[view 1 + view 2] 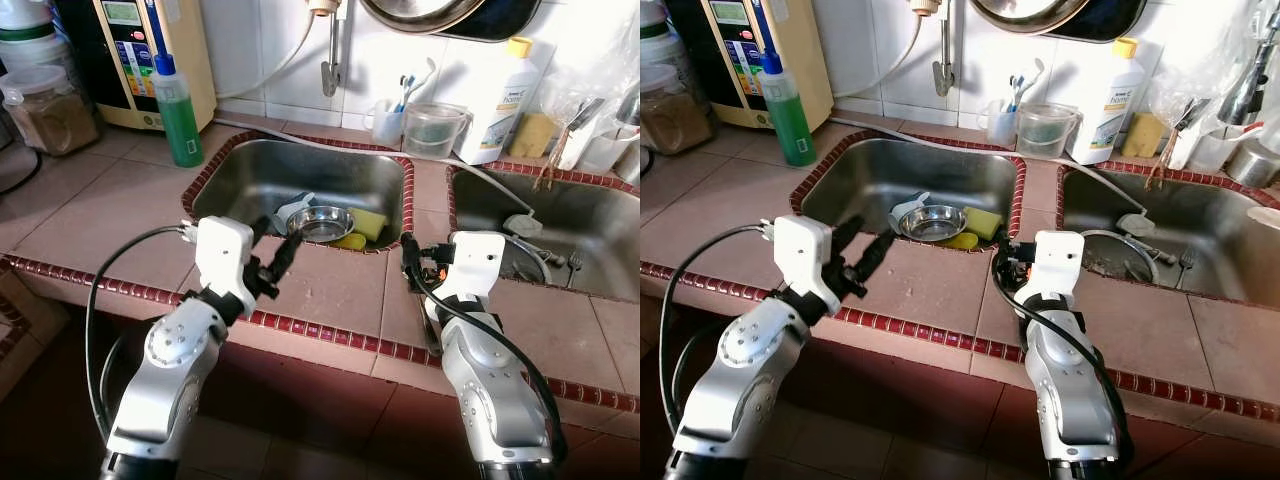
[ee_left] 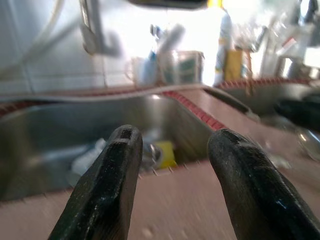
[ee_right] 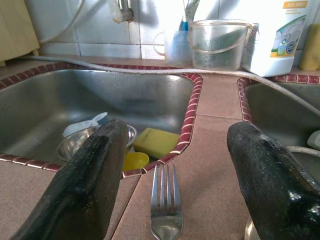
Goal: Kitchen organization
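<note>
A: Right gripper (image 3: 170, 165) is spread wide, holding nothing. A fork (image 3: 166, 210) lies on the tile between its fingers, tines toward the sink (image 1: 250, 170).

B: And the left gripper (image 1: 272, 248)?

A: Parted too, empty, over the counter just in front of the left sink. Just ahead of it in the sink sit a steel bowl (image 1: 322, 222) and a yellow sponge (image 1: 369, 223).

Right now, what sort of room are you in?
A home kitchen, by the look of it: a tiled counter with two steel sinks, the left sink holding a bowl and sponge, and a fork lying between the right gripper's fingers.
</note>
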### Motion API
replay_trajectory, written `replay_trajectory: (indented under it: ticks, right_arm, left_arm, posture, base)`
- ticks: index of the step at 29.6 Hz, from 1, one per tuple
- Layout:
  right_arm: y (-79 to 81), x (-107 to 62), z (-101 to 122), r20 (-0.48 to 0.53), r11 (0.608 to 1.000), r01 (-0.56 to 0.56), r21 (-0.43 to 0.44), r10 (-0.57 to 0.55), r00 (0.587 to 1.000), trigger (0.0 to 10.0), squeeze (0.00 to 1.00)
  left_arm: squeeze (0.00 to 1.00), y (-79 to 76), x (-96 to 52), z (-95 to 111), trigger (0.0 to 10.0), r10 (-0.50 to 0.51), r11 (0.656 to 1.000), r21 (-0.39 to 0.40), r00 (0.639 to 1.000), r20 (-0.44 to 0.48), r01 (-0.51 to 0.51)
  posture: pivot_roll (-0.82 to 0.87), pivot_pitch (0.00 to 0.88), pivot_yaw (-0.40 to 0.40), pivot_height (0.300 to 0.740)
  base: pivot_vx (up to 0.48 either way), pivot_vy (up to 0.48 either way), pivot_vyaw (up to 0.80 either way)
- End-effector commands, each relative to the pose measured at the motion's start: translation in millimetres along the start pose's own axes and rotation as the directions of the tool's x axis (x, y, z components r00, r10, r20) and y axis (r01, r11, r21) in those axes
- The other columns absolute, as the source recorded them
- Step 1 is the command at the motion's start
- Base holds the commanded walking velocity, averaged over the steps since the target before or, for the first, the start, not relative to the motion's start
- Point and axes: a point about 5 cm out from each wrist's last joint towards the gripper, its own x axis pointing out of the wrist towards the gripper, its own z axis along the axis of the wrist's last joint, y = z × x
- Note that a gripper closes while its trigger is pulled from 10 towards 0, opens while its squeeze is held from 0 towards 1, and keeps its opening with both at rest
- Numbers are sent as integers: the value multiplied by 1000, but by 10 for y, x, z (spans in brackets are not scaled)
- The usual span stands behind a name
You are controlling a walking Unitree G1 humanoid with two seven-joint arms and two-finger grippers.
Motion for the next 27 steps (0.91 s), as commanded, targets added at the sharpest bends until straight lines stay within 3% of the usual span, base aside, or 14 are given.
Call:
replay_trajectory:
  ticks: [1, 10, 14, 21, 27]
  right_arm:
    - [-16, 7, 82, 22, 1000, 2, 5, -2, 1000, 10000, 0]
    - [-11, 18, 96, 11, 1000, -10, -4, 10, 1000, 10000, 0]
    - [-12, 15, 94, 8, 1000, -7, -6, 7, 1000, 10000, 0]
    - [-26, 1, 96, 16, 1000, 2, -17, -1, 1000, 10000, 0]
    - [-27, -7, 105, 25, 999, -5, -33, 5, 1000, 10000, 0]
  left_arm:
    - [0, -3, -36, 17, 10000, -25, 999, 32, 1000, 2, 24]
    - [0, -40, -83, 32, 10000, -66, 994, 84, 998, -15, 67]
    - [0, -35, -60, 44, 10000, -68, 995, 76, 998, -9, 68]
    - [0, -6, 4, 74, 10000, -45, 999, -5, 999, 6, 45]
    - [0, -1, 13, 77, 10000, -51, 999, -18, 999, 1, 51]
  posture:
    - [-74, 29, -38, 703]
    - [-68, 41, -40, 703]
    - [-70, 43, -35, 703]
    - [-82, 45, -27, 703]
    - [-84, 48, -26, 703]
  base:
    - [0, 0, 0]
    - [0, 0, 0]
    - [0, 0, 0]
    - [0, 0, 0]
    - [0, 426, 0]
